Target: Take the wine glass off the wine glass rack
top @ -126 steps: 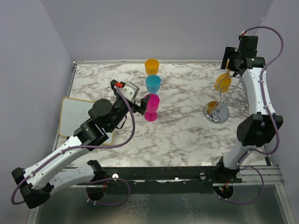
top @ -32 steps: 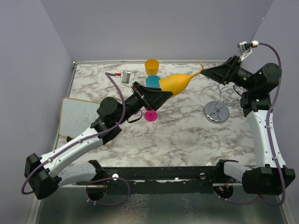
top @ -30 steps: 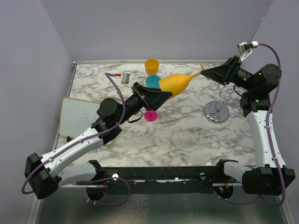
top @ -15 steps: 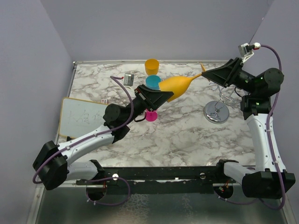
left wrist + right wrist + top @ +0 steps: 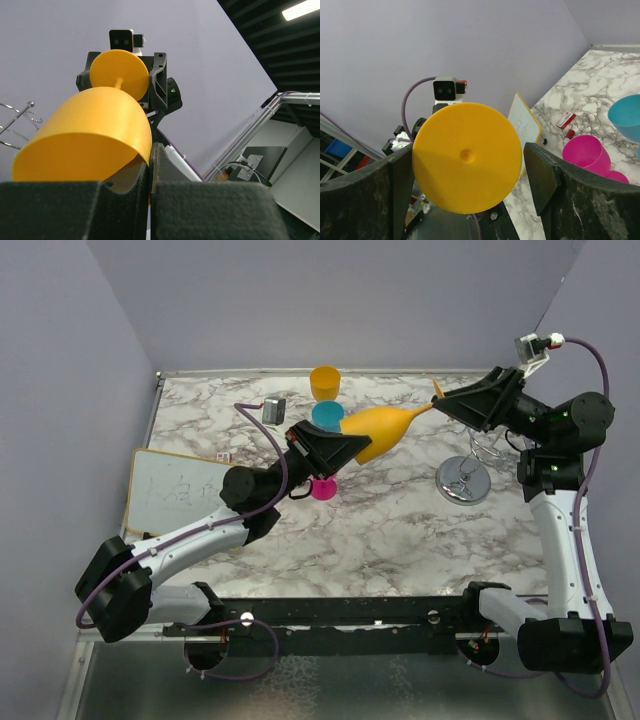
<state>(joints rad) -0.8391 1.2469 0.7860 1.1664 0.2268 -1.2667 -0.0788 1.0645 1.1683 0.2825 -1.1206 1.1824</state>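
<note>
Orange wine glass point(image 5: 375, 430) is off the wine glass rack point(image 5: 462, 482), lying horizontal in mid-air just above frame centre in the top view, bowl to the left and foot to the upper right. Left gripper point(image 5: 345, 448) is clamped on the bowl rim; in the left wrist view the rim wall sits pinched between the two closed fingers point(image 5: 165, 170). Right gripper point(image 5: 445, 403) is at the foot end with its jaws spread. In the right wrist view the fingers point(image 5: 395, 185) flank the foot disc with a sliver of gap on the right, so no firm clamp. The rack stands on the marble table point(image 5: 400, 530) at right, below the right gripper. Teal goblet point(image 5: 327, 416) and pink goblet point(image 5: 322, 488) stand under the bowl end.
</note>
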